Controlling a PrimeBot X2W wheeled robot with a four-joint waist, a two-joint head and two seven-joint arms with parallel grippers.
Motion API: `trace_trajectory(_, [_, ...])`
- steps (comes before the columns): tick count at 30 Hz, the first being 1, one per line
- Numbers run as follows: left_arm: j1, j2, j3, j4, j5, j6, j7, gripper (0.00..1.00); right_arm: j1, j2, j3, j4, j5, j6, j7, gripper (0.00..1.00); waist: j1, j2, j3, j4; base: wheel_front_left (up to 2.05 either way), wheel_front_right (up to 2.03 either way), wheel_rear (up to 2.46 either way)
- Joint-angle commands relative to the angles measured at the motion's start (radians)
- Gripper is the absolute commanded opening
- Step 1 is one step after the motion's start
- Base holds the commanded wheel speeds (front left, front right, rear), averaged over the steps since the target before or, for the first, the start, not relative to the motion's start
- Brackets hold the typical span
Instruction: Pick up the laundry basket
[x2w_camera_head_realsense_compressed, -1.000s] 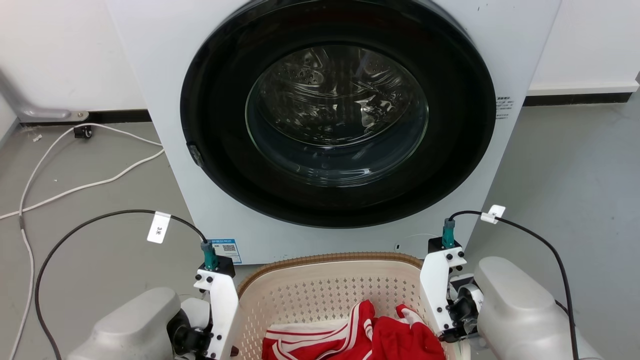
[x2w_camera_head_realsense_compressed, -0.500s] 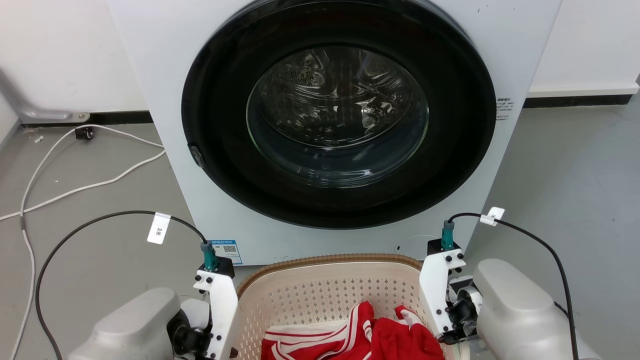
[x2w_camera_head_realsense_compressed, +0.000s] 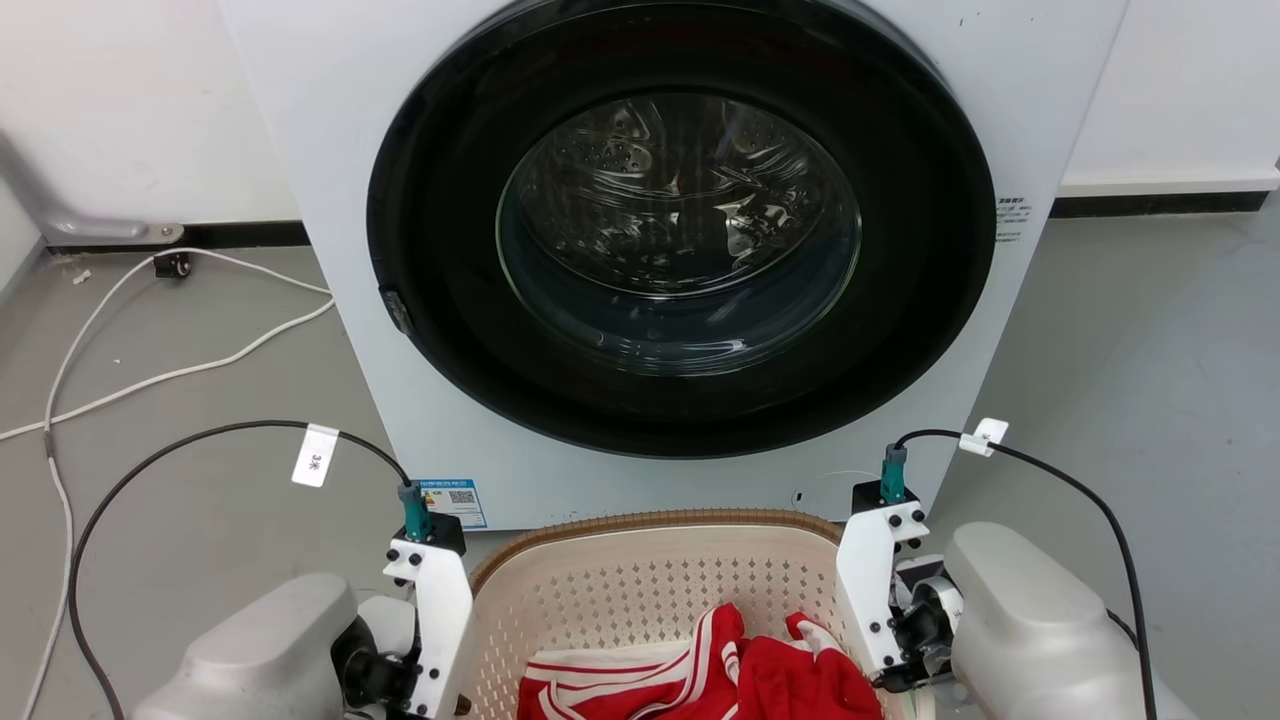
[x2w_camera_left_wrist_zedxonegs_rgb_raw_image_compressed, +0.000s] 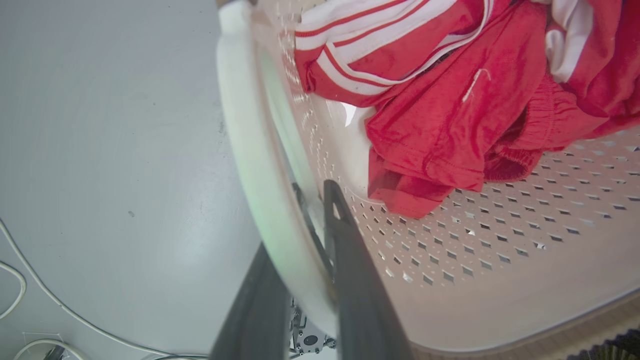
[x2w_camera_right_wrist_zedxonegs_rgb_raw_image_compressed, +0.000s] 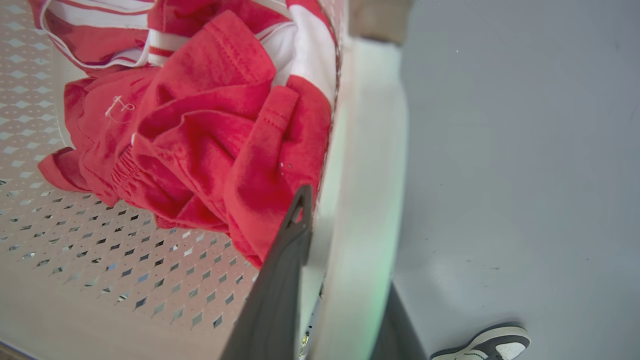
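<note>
Red clothes (x2w_camera_head_realsense_compressed: 700, 680) heaped in the cream laundry basket (x2w_camera_head_realsense_compressed: 650, 585), right up close between both arms. Left fingers (x2w_camera_left_wrist_zedxonegs_rgb_raw_image_compressed: 345, 240) pinch its white side handle (x2w_camera_left_wrist_zedxonegs_rgb_raw_image_compressed: 250, 150), one inside the wall, one outside. Right fingers (x2w_camera_right_wrist_zedxonegs_rgb_raw_image_compressed: 280, 280) clamp the opposite handle (x2w_camera_right_wrist_zedxonegs_rgb_raw_image_compressed: 370, 150) the same way. Is it off the grey floor (x2w_camera_head_realsense_compressed: 1150, 350)? Can't tell. Just beyond its brown rim stands the white washing machine (x2w_camera_head_realsense_compressed: 310, 200), round door closed.

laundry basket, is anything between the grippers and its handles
Nothing visible. The left gripper grips the left handle, the right gripper the right handle of the laundry basket, one finger inside, one outside.
</note>
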Motion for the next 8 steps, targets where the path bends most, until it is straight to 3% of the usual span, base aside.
trace_trajectory(1, [-0.003,0.024,-0.009,0.016,0.016,0.0,0.01,0.0,-0.014,-0.021,0.007,0.0,-0.007,0.004,-0.007,0.0,0.0,0.0,0.001,0.0,0.0,0.0,0.0])
trace_trajectory(8, [-0.006,0.021,-0.009,0.03,0.012,0.001,0.013,0.0,-0.016,-0.021,0.016,0.003,0.007,0.004,-0.009,0.0,0.0,0.0,-0.001,0.002,0.0,0.0,0.0])
